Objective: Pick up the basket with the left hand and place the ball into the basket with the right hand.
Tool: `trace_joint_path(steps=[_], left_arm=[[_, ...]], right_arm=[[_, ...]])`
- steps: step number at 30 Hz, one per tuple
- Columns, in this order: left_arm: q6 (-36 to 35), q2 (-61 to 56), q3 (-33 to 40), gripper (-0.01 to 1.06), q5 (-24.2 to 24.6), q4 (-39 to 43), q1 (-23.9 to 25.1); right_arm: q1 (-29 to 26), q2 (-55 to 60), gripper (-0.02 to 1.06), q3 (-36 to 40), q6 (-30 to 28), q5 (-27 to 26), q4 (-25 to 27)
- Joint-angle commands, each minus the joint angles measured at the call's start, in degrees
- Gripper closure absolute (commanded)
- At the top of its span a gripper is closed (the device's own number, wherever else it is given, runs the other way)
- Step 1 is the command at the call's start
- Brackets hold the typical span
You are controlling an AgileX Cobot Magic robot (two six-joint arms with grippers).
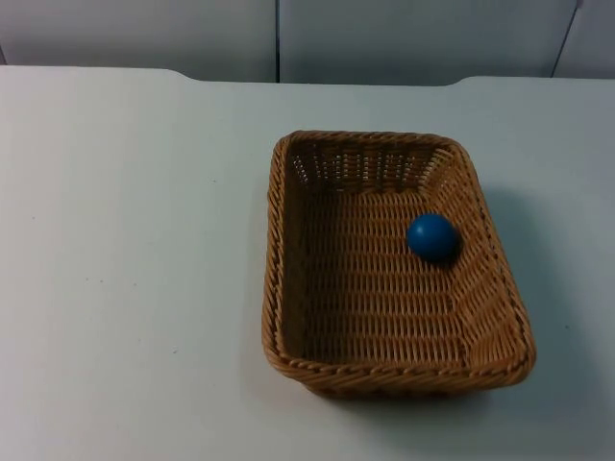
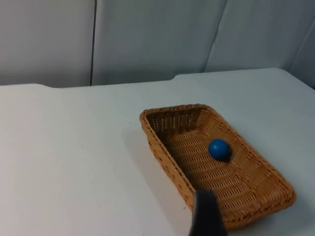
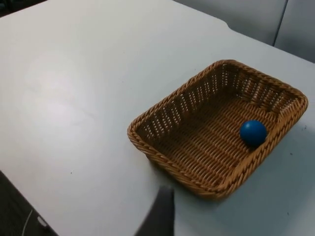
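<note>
We see the white table bare on its left half; right of centre rests the rectangular wicker basket, and a blue ball lies inside against its right wall. A black fingertip of each gripper hangs above the table; jaw state: we cannot tell

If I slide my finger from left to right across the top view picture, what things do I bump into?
Bare white table → the basket's left rim → the basket's woven floor → the blue ball lying inside it → the basket's right rim → a little more white table.
</note>
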Motion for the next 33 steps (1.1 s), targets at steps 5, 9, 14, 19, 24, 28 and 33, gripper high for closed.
trace_joint_path(steps=[5, 9, 14, 19, 24, 28, 33], left_arm=[[0.13, -0.3, -6.28, 0.47, 8.28, 10.45, 0.04], [0.13, -0.3, -6.07, 0.23, 11.82, 11.85, 0.04], [-0.59, -0.3, -6.07, 0.09, 12.52, 13.03, 0.04], [-0.59, -0.3, -6.07, 0.09, 13.81, 16.37, 0.04], [-0.86, -0.3, -1.98, 0.09, 12.85, 17.34, 0.04], [-2.73, -0.3, 1.25, 0.09, 10.22, 16.95, 0.04], [-3.19, -0.3, 1.73, 0.09, 9.67, 17.7, 0.04]], right_arm=[[0.12, -1.98, 0.26, 0.58, 1.65, 4.39, -0.74], [0.12, -1.98, 0.26, 3.0, 1.48, 4.01, -0.88], [0.12, -1.98, 0.26, 4.94, 1.38, 3.98, -1.14], [0.12, -3.45, 0.26, 4.95, 1.38, 3.98, -1.26], [0.12, -7.27, 0.26, 4.95, 1.5, 3.98, -1.26], [0.3, -7.27, 0.26, 5.05, 3.07, 3.92, -1.75], [0.3, -7.27, 0.26, 5.19, 8.41, 3.84, -5.59]])
